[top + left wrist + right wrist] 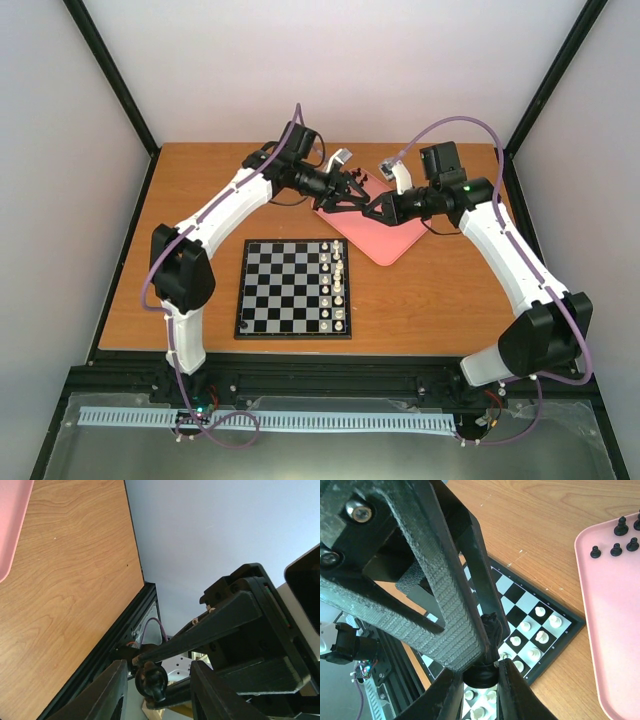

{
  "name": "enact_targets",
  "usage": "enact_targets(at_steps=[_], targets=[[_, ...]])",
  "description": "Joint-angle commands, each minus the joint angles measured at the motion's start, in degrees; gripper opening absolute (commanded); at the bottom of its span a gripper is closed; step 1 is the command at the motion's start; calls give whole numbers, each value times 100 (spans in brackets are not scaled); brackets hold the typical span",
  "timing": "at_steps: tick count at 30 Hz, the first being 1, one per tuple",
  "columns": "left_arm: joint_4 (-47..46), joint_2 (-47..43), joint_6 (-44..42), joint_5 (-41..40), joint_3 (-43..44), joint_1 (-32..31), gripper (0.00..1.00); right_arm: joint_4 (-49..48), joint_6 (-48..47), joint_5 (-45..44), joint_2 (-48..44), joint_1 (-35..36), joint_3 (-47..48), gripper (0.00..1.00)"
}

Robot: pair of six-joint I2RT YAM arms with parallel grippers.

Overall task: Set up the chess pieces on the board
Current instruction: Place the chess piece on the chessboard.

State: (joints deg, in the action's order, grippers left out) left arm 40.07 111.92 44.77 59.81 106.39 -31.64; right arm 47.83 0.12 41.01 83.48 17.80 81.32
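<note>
Right wrist view: the right gripper (pixel 480 671) is clamped on the base of one black chess piece (pixel 491 630). The piece's long axis runs on in line with the gripper's fingers, its head pointing out past the fingertips. The head lies between the ribbed pads of the left gripper (pixel 451 614), which comes in from the opposite side.

In the left wrist view the same piece sits between that gripper's two fingers (pixel 111 692). A little space shows on each side, so the jaws stand narrow but not closed on it.

From the top external view the piece itself is too small to make out. It hangs in the air where the two grippers meet tip to tip, over the left part of the pink tray (pixel 388 242).

Both arms reach forward with elbows bowed outward and forearms slanting inward.

More black pieces (pixel 616 549) stand upright on the tray. The board (pixel 285 290) lies on the desk (pixel 200 200) near the arms, square to its edge. White pieces (pixel 337 285) fill its two right-hand files.
</note>
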Motion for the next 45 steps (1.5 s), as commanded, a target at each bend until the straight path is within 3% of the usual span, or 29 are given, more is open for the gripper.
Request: enact_targets(at_steps=[1,12,19,24,28,32,39,42,45], targets=[[90,49,-70,90,302,-27,34,-46,-65,-6,73,22,145,9],[163,34,-153,118,271,-28,2,-29,-73,-133,166,14,239,9],[23,-13,-188,20,294,-29,1,-90,7,-280,192,21,277,12],[94,67,-284,-218,440,-31,1,-163,71,-533,107,21,290,46],[179,148,-361,-331,534,-29,1,-136,84,-749,64,12,330,69],[300,224,-429,-489,633,-27,1,-144,69,-835,-1,8,312,78],[414,427,-500,-796,650,31,1,-296,-79,-337,-341,11,142,84],[565,524,-601,-1009,711,90,1,-368,-13,-757,-526,1,87,84],[1035,541,-916,-1387,933,143,1,-373,243,-1818,-603,-34,160,84]])
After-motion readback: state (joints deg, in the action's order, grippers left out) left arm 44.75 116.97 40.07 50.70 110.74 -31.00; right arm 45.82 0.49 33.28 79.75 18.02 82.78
